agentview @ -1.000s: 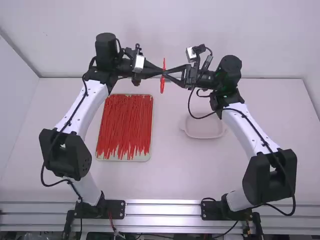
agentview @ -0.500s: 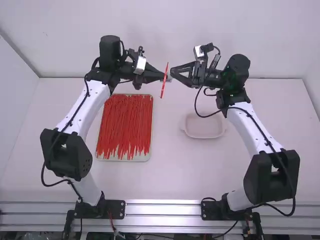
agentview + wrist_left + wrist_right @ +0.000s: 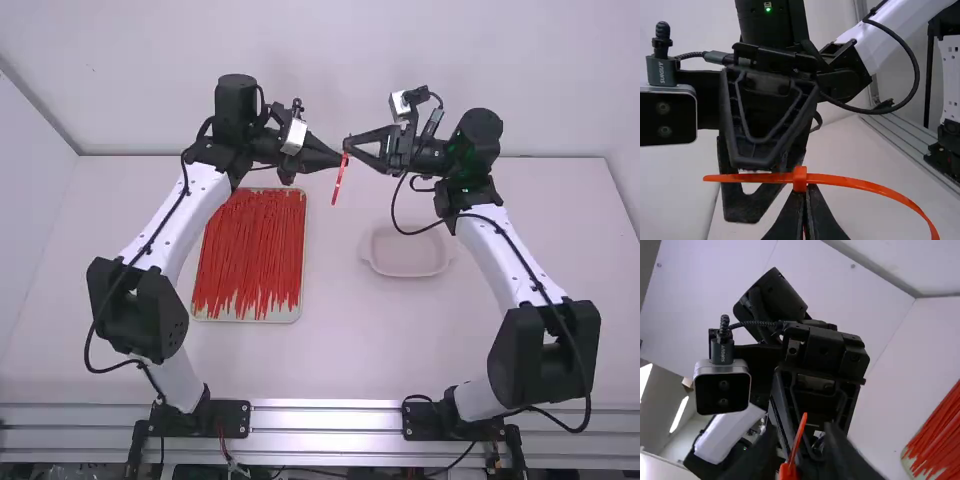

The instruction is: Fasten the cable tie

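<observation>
Above the table's far middle, a red cable tie [image 3: 339, 183] hangs tilted between the two grippers. My left gripper [image 3: 337, 163] is shut on the tie's head; in the left wrist view its fingers [image 3: 803, 212] meet just under the head, and the tie's [image 3: 855, 182] strap curves off to one side. My right gripper [image 3: 349, 144] faces it from the right, open, with the strap end lying between its spread fingers. In the right wrist view the tie [image 3: 796, 437] stands in the gap of my right gripper [image 3: 797, 462].
A flat tray [image 3: 248, 318] full of loose red cable ties [image 3: 250, 250] lies left of centre under the left arm. A shallow white dish [image 3: 405, 252] sits on the table below the right gripper. The front part of the table is bare.
The left gripper has carried the tie to the right and a little lower. The right gripper has drawn back from crossing the left one, and the tie now tilts more.
</observation>
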Controlling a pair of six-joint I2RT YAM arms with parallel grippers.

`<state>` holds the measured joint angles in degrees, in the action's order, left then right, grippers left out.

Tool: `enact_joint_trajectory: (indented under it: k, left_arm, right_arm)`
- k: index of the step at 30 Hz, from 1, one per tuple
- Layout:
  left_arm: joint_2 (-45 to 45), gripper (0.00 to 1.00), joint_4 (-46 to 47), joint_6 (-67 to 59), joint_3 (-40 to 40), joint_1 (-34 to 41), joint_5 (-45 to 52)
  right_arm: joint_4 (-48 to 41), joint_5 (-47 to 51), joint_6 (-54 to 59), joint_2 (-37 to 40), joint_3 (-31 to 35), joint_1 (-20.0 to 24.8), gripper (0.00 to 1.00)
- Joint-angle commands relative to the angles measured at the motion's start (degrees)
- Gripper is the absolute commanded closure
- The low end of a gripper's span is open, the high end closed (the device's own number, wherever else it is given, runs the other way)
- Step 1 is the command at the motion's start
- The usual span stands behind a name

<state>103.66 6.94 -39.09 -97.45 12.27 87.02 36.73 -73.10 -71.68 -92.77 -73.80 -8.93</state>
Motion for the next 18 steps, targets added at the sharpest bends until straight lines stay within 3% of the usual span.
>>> enact_joint_trajectory:
  k: [1, 2, 18]
  left_arm:
    - [-0.46, 0.98, 0.11, -1.42, -0.24, 0.11, 2.29]
    - [-0.46, 0.98, 0.09, -1.25, -0.24, 0.11, 1.84]
    - [-0.46, 0.98, -0.39, -1.27, 3.02, 0.11, 0.66]
  right_arm:
    - [0.37, -0.44, -0.37, 0.28, -0.79, 0.33, 0.94]
    - [0.37, -0.42, -0.31, 0.28, -0.79, 0.33, 1.0]
    - [0.39, -0.37, 1.2, 0.28, -0.79, 0.31, 1.0]
